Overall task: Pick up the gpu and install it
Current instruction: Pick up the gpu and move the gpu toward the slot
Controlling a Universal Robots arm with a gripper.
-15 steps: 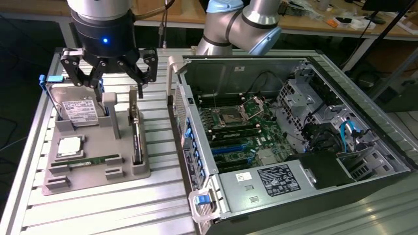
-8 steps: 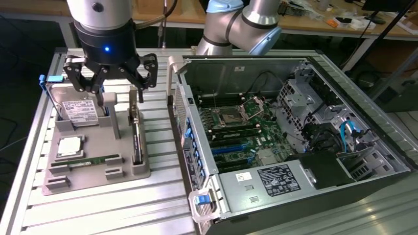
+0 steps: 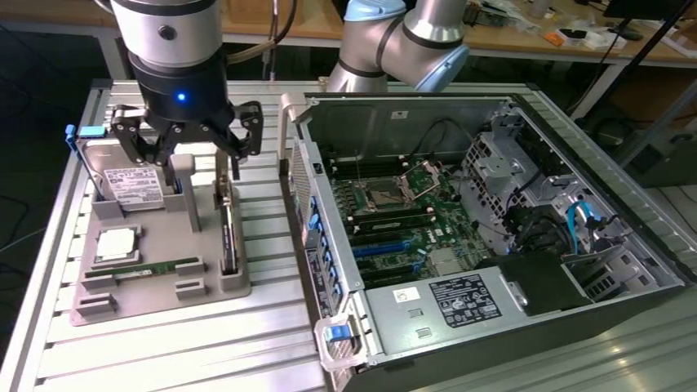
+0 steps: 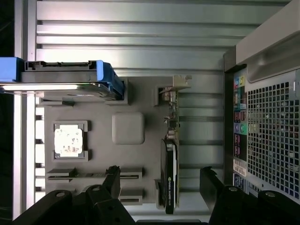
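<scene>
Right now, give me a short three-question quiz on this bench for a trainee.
1. True or false: the black gripper stands open above the grey plastic holder tray.
2. The thin dark gpu card with the silver bracket is: A) standing on edge in the tray; B) held in the gripper; C) seated in the computer case.
3. Fill in: between the silver hard drive and the narrow green memory stick lies a silver square ___.
Key: 1 true; 2 A; 3 processor chip.
</scene>
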